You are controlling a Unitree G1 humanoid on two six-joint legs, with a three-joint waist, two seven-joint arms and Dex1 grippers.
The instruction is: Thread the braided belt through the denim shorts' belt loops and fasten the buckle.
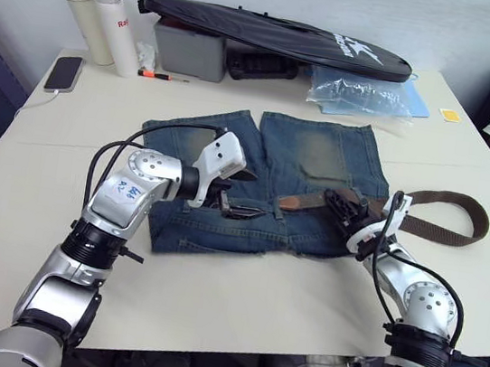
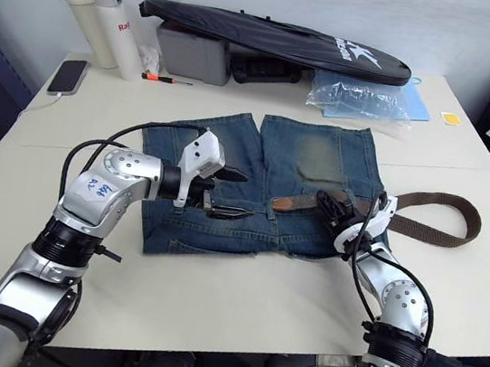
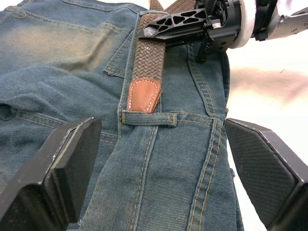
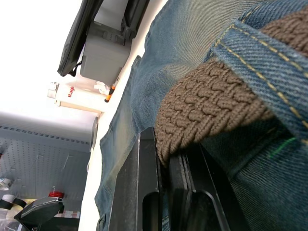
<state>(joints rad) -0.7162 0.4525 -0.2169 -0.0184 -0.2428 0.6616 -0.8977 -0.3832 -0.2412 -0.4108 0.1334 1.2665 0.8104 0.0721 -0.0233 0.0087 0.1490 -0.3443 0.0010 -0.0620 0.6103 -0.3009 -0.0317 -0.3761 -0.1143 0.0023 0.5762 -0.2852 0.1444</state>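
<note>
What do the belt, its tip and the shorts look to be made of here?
The braided belt looks like woven fabric or elastic cord: dark brown, matte, with an open basket weave. Its tip looks like smooth tan leather or imitation leather, edged with pale stitching. The denim shorts are cotton-like twill, faded blue with visible diagonal ribbing, worn pale patches and yellowish seam thread.

Faded blue denim shorts (image 1: 309, 183) lie flat on the pale surface (image 1: 211, 297), waistband nearest the robot. The dark-brown braided belt (image 1: 444, 232) runs along the waistband under a belt loop (image 4: 260, 57); its tan leather tip (image 3: 144, 96) touches the next loop (image 3: 147, 118), and its remaining length loops off the shorts to the right.
</note>
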